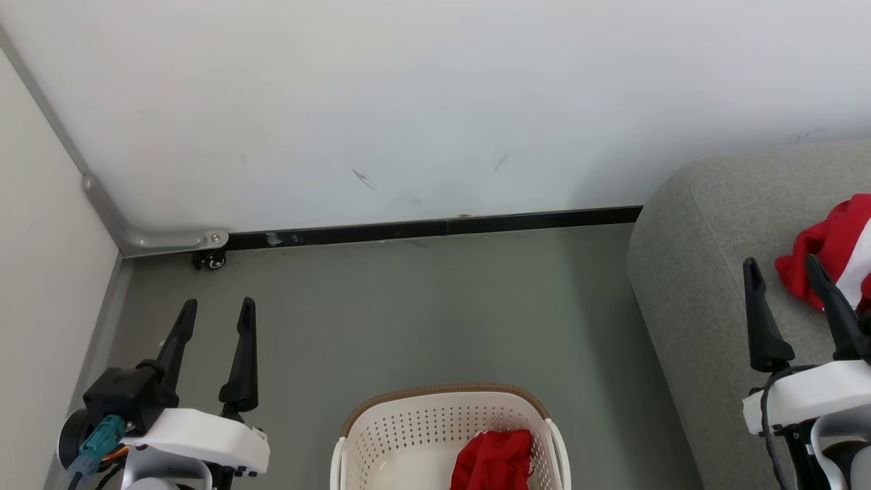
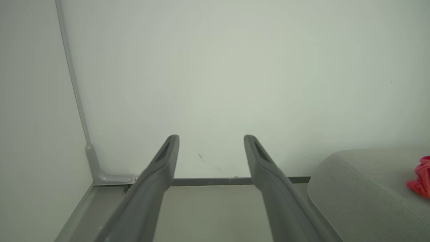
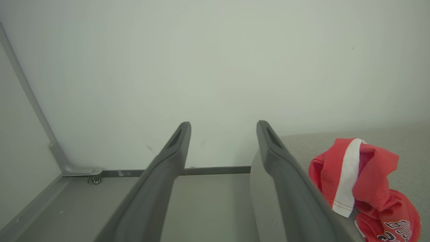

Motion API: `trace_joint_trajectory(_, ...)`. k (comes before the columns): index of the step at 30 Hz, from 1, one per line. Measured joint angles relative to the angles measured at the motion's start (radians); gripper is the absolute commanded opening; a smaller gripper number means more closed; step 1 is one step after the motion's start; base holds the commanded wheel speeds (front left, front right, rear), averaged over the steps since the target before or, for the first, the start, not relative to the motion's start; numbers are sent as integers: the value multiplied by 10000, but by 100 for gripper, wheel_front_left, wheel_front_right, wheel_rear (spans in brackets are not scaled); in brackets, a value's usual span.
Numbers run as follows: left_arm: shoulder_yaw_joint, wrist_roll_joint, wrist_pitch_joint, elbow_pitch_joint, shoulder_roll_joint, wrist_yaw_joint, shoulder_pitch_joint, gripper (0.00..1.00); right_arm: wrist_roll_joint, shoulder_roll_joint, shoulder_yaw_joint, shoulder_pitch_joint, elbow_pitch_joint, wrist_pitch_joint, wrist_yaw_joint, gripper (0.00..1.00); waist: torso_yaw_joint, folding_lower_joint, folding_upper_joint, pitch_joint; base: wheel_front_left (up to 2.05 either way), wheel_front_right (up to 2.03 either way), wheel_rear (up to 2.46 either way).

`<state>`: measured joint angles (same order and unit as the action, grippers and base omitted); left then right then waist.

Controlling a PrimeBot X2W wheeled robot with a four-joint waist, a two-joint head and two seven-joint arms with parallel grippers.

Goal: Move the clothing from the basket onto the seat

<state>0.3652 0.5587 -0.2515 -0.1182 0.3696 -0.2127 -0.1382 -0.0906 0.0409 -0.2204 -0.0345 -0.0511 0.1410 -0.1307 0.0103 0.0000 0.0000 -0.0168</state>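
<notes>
Even, diffuse light across my 3 views. Head view sharp; faint shadow on the floor (image 1: 435,306) beside the seat (image 1: 687,286). Wrist views softer, greenish, corners darker, my jaws blurred near the lens.

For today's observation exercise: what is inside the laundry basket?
A crumpled red garment lies at the right inside the cream laundry basket. Anything beneath the garment is covered, and the basket's near part lies outside the picture.
</notes>
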Motion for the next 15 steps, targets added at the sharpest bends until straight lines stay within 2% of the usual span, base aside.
trace_joint_trajectory(15,-142,-192,-2,-167,81,23,-1,100,-207,-13,173,198,-221,111,0,100,-17,0,0,-29,0,0,0)
